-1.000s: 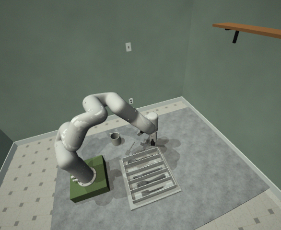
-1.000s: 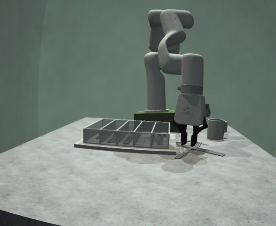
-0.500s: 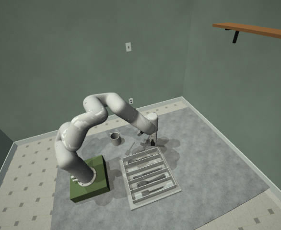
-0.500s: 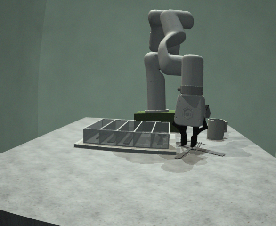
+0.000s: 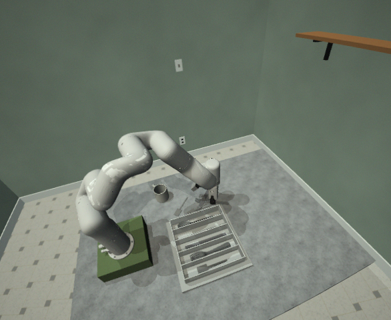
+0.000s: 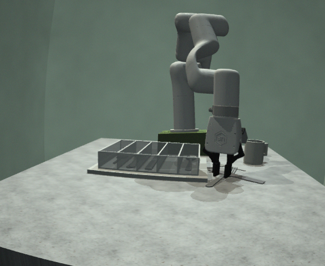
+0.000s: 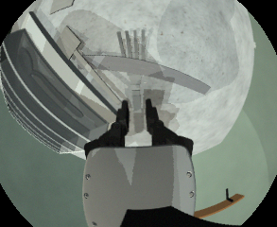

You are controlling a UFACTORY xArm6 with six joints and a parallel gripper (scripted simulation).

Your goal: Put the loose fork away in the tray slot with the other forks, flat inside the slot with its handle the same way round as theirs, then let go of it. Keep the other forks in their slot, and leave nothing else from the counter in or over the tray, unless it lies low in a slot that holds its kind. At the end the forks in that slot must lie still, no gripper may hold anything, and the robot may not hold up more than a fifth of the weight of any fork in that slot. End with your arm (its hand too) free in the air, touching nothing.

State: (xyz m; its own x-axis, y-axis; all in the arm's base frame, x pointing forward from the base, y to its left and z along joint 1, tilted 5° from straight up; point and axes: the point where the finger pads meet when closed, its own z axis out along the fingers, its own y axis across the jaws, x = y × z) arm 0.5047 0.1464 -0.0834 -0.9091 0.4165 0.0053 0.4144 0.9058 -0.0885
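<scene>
The loose fork (image 6: 221,178) lies flat on the grey counter just past the far end of the tray; it also shows in the wrist view (image 7: 133,57), tines pointing away. My gripper (image 6: 222,170) is lowered over the fork's handle, one finger on each side, partly open and not clamped on it. The gripper also shows in the top view (image 5: 212,199) and the wrist view (image 7: 138,110). The cutlery tray (image 5: 209,243) has several long slots holding cutlery; I cannot tell which slot holds the forks.
A flat knife-like piece (image 6: 250,178) lies crossed over the fork. Another utensil (image 5: 181,207) lies left of it. A grey mug (image 5: 160,193) stands farther left. The arm's green base (image 5: 125,249) stands beside the tray.
</scene>
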